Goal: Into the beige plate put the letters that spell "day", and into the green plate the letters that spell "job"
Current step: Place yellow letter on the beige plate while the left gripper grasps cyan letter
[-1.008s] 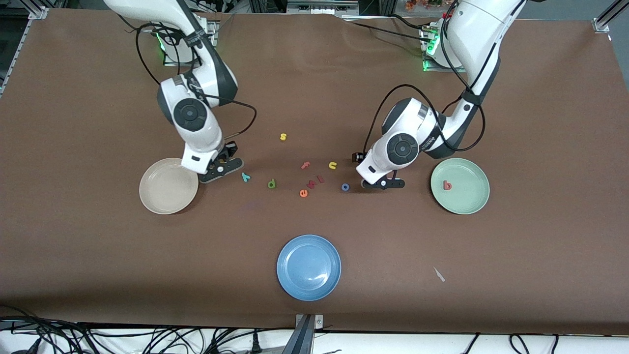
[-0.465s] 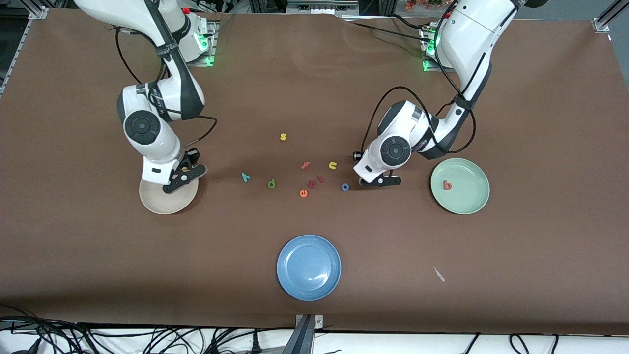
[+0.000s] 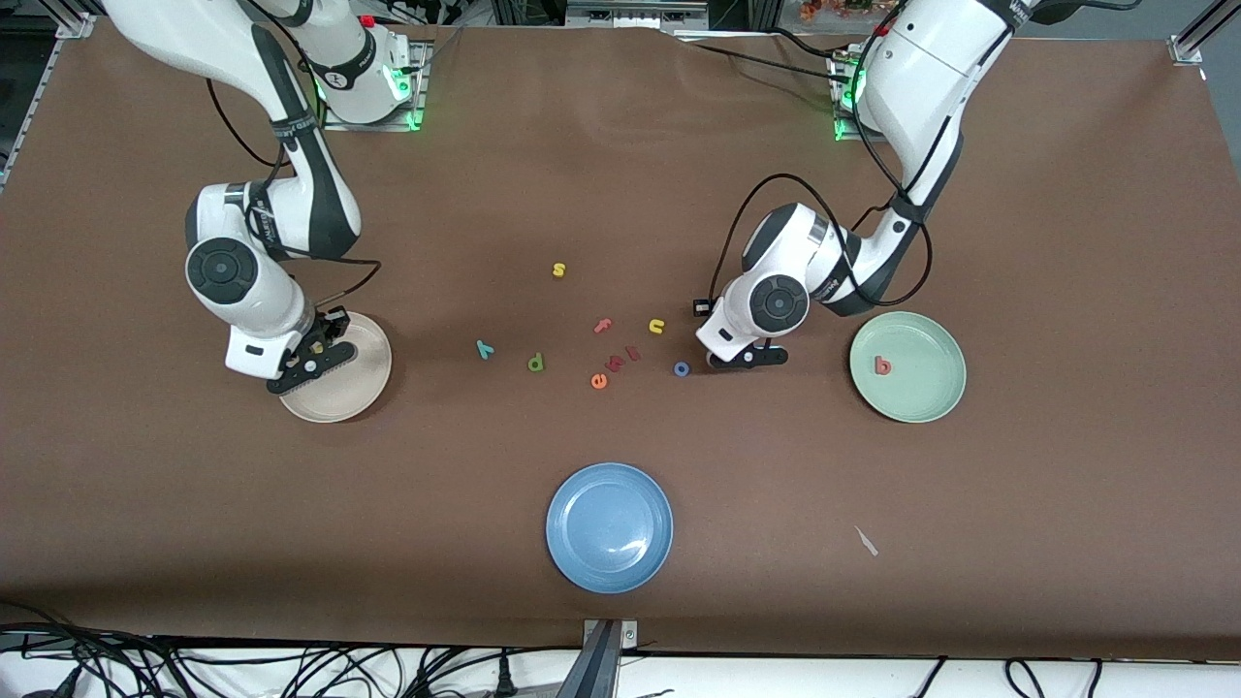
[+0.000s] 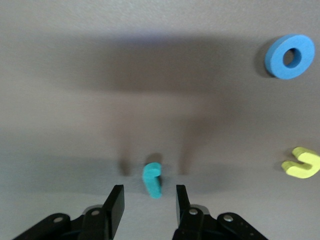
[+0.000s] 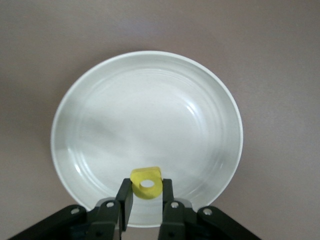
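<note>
While the right hand [image 5: 146,201] hangs over the beige plate [image 5: 100,100], clamped on the yellow "a" [image 5: 146,183], the left hand [image 4: 149,200] sits low at the bench [image 3: 1066,242] with its fingers apart on either side of the teal "j" [image 4: 152,179], not clearly touching it.

Blue "o" [image 4: 290,49] lies on the bench just beside that hand; yellow "n" [image 4: 301,163] nearby.

Progress, as judged: salmon "b" [image 3: 882,365] already lies in the green plate [image 3: 936,339]. The beige plate holds nothing yet; "a" is about to go in. Teal "y" [image 3: 485,349] and green "d" [image 3: 535,363] wait mid-bench. So one of six is placed and two are in hand or nearly so.

Hard to make out: in the front view the left hand hides the "j", and the right arm covers part of the beige plate's rim. Blue plate [image 3: 609,526] unused.
</note>
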